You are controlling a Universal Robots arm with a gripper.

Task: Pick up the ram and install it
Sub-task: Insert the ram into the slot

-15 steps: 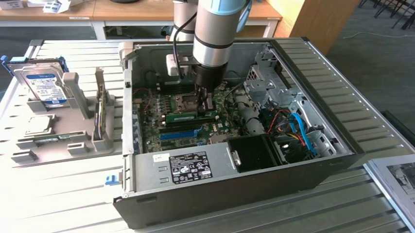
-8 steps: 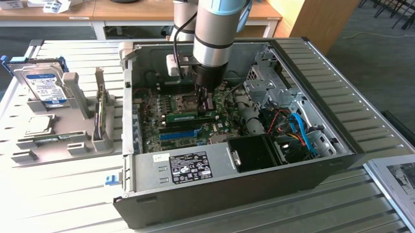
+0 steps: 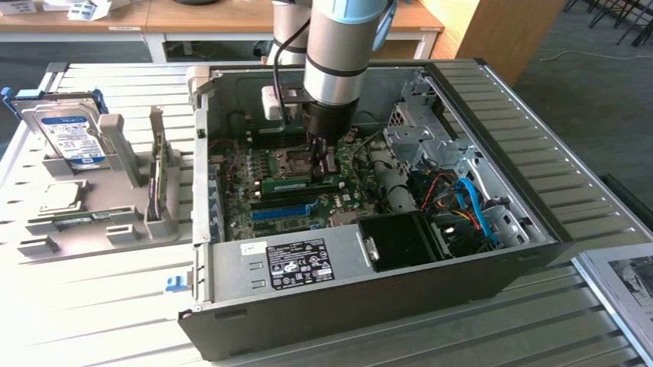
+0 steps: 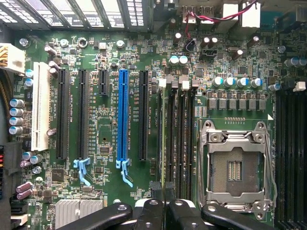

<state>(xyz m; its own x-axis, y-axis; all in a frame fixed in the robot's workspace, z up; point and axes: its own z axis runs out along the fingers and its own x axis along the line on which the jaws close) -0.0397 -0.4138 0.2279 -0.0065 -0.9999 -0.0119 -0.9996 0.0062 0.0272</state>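
The wrist view shows the gripper (image 4: 163, 200) clamped on the ram (image 3: 297, 182), edge-on at the motherboard's memory slots (image 4: 184, 143). The exterior view adds the open computer case (image 3: 388, 302) on a slatted tabletop (image 3: 92, 306), desks (image 3: 214, 19) behind.

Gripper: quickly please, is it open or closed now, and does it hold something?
Gripper: closed, holding the ram.

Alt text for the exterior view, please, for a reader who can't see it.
A robot arm reaches down into an open computer case lying on a slatted table, its gripper shut on the green ram at the memory slots of the motherboard. On the exterior view's left, a grey holder holds a hard drive and a processor chip.
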